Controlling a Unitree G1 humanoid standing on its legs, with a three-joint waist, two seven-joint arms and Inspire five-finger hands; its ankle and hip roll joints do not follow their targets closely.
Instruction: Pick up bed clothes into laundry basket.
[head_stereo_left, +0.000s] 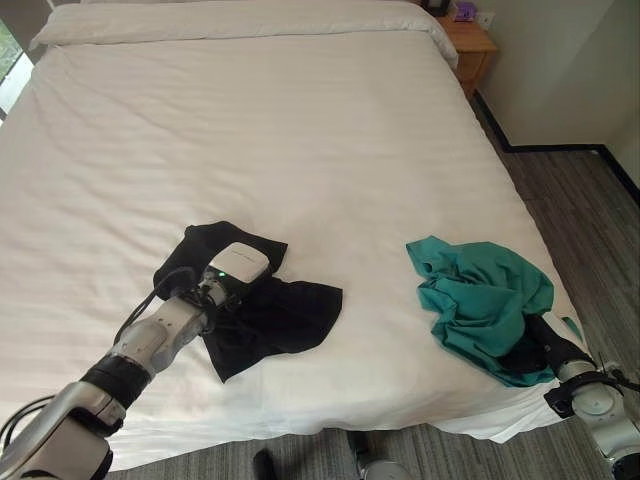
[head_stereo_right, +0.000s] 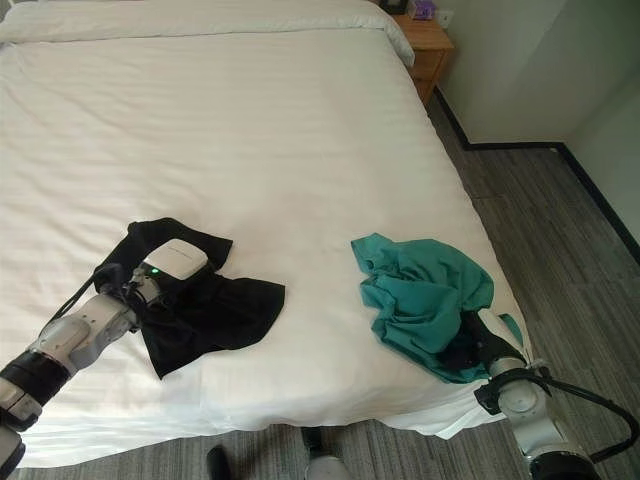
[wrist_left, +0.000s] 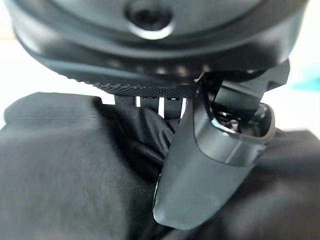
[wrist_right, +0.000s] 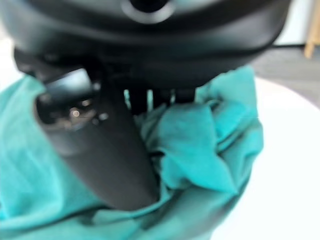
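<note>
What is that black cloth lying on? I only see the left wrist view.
Observer: The black cloth lies on a white bed, near its front edge.
Operator: Is anything else on the bed?
Observer: A teal cloth, bunched near the right edge, apart from the black one.
Operator: Where is the other hand?
Observer: The right hand is at the teal cloth's near side, partly buried in it.

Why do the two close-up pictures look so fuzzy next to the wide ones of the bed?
In the left wrist view the left hand sits so close that its dark bulk blurs, and the crumpled black garment is soft too. The right wrist view blurs the right hand and the crumpled teal garment likewise. The eye views show the white bed evenly lit.
</note>
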